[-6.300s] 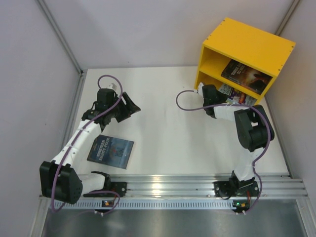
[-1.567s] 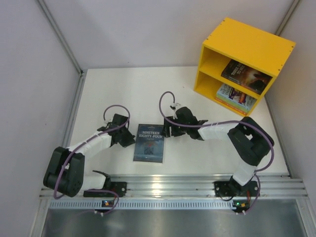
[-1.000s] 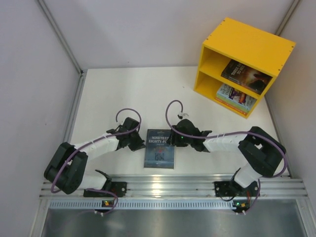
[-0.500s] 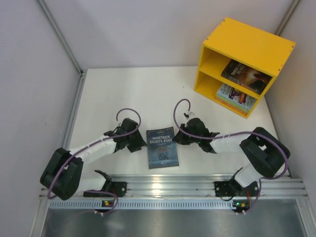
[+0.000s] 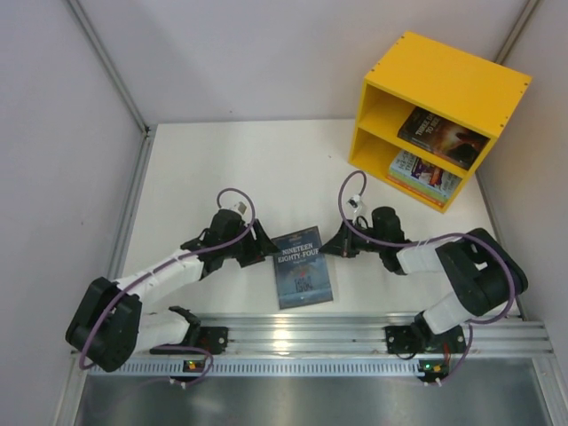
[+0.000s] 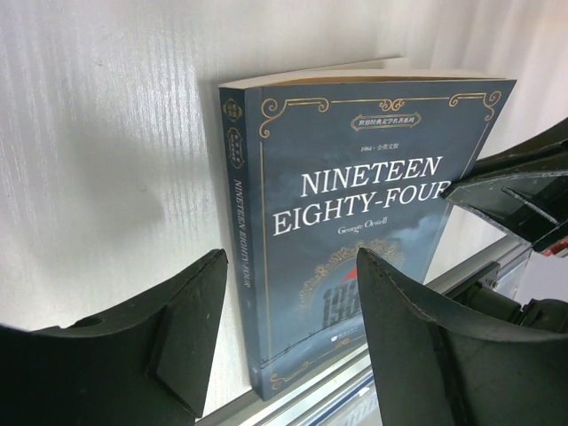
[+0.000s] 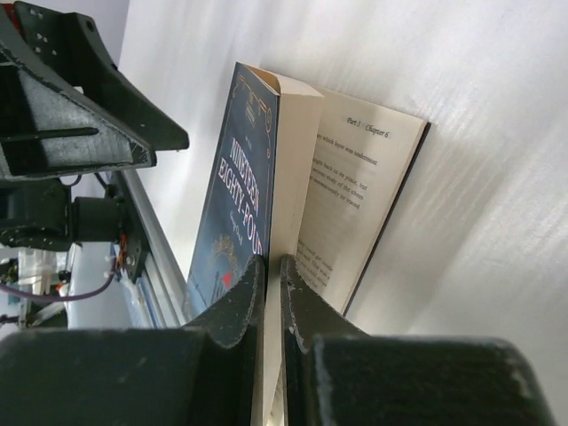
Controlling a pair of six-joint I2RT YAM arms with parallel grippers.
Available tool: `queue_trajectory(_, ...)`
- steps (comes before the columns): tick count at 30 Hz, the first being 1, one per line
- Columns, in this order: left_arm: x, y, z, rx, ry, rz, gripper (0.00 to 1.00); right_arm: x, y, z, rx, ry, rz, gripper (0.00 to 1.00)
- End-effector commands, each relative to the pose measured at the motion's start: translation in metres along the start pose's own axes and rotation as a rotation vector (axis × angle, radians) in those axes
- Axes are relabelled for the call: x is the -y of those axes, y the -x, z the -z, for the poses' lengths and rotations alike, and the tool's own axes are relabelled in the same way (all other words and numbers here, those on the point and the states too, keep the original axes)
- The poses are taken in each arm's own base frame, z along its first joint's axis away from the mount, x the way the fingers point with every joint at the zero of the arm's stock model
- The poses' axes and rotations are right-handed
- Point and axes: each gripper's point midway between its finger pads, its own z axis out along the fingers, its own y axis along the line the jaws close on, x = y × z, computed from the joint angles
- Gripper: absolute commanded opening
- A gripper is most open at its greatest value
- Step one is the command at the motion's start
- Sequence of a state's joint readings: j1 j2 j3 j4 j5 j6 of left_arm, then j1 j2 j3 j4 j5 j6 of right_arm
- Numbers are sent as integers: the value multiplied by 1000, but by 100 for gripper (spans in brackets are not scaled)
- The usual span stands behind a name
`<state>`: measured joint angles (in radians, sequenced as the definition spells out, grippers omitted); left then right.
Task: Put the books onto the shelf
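A blue-grey book (image 5: 304, 264) titled Nineteen Eighty-Four lies on the white table near the front rail, its spine to the left. My right gripper (image 5: 342, 247) is shut on its right edge, pinching the front cover and a wad of pages (image 7: 297, 169); the lower pages (image 7: 359, 204) stay flat and fan open. My left gripper (image 5: 260, 251) stands open just left of the spine (image 6: 241, 240), not touching it. The yellow shelf (image 5: 444, 84) stands at the back right. It holds a dark book (image 5: 441, 131) in the upper compartment and light-coloured books (image 5: 424, 173) in the lower one.
The aluminium rail (image 5: 302, 333) runs along the table's near edge, just below the book. Grey walls close in the left, back and right sides. The left gripper's fingers (image 7: 80, 115) show beyond the book in the right wrist view.
The book has slid right and turned a little. My left gripper has come down beside it. My right gripper has moved left from the shelf and shut on its right edge.
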<state>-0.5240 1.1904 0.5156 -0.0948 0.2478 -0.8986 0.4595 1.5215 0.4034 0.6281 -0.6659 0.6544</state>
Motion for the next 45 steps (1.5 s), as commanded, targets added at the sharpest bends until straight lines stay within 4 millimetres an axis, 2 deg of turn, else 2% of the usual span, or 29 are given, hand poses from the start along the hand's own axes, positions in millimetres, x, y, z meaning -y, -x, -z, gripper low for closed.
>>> queue_trajectory(1,6,7,-5,17,-45,-54,66,-19,18,10,45,156,87,0)
queue_trajectory(3,3,2,-11,-13,-44,-67,66,-13,19,16,59,165,72,0)
queue_trajectory(7,19,1,-20,-28,-156,-101,67,-4,20,18,67,181,12,0)
queue_trajectory(9,14,-3,-26,-49,-148,-94,67,-3,23,20,83,200,7,0)
queue_trajectory(12,13,-4,-32,-58,-152,-93,67,15,18,18,78,183,-86,0)
queue_trajectory(14,16,-2,-35,-55,-164,-99,67,21,21,22,109,183,-98,0)
queue_trajectory(19,12,-1,-41,-64,-146,-112,67,44,11,22,107,136,-186,0)
queue_trajectory(32,21,1,-59,-108,-185,-115,64,65,7,18,84,59,-226,0)
queue_trajectory(38,27,4,-59,-100,-209,-127,62,72,5,16,74,30,-236,0)
queue_trajectory(41,32,1,-57,-107,-247,-123,58,73,5,16,71,28,-239,0)
queue_trajectory(43,40,1,-56,-112,-288,-116,52,77,1,15,55,8,-258,0)
queue_trajectory(44,40,-1,-57,-121,-289,-109,48,78,4,13,53,-1,-254,0)
queue_trajectory(45,41,-1,-58,-126,-289,-102,39,82,6,13,58,-23,-246,0)
